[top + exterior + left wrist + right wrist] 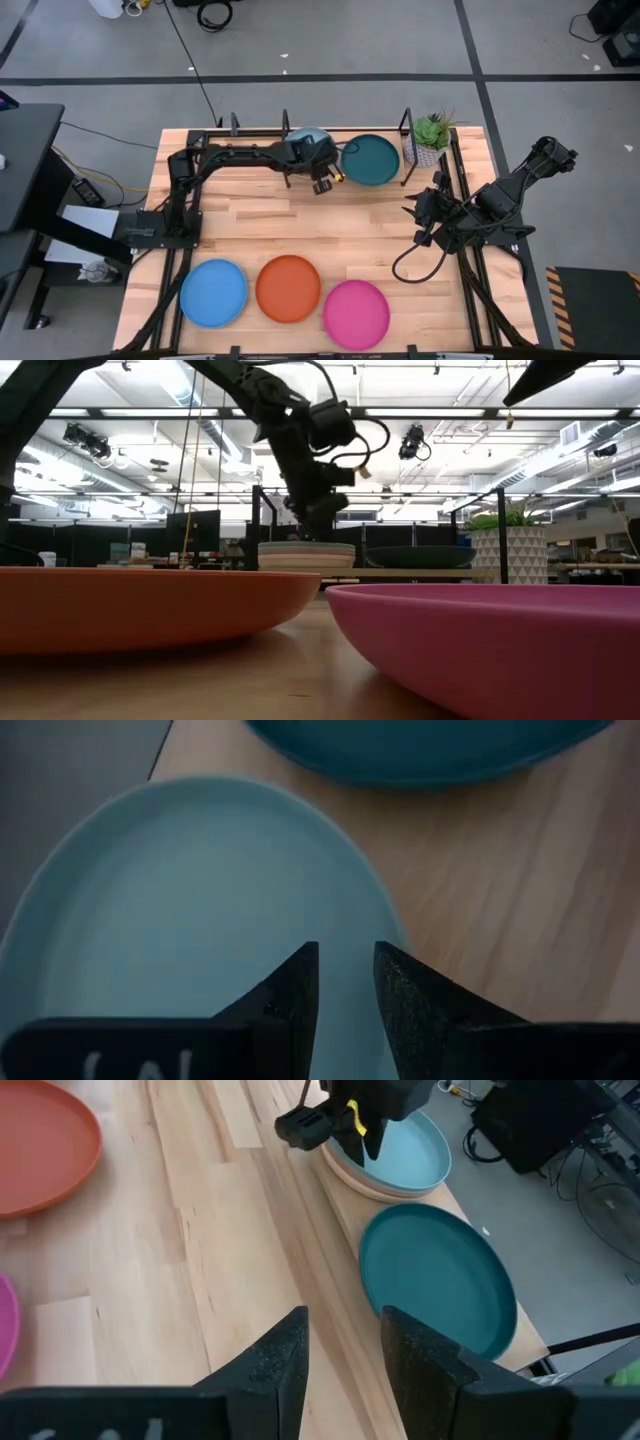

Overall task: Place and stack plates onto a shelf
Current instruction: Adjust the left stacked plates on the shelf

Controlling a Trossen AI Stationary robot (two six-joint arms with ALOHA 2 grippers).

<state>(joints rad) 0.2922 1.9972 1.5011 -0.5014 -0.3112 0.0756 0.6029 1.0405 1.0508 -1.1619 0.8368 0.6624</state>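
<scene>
My left gripper (322,186) (347,980) is open by a narrow gap. It hovers over the near rim of the light teal plate (190,910) (410,1155). That plate tops a stack of cream and pale plates (305,553) on the shelf (407,122) at the table's far edge. The dark teal plate (371,160) (435,1275) lies flat on the shelf floor just right of the stack. Blue (213,292), orange (288,288) and pink (356,313) plates lie flat in a row near the front edge. My right gripper (414,214) (343,1340) waits open at the right, above bare table.
A small potted plant (430,136) stands at the shelf's right end, beside the dark teal plate. Black upright posts (285,120) rise along the shelf. Bare wood (300,220) lies between the shelf and the front row of plates.
</scene>
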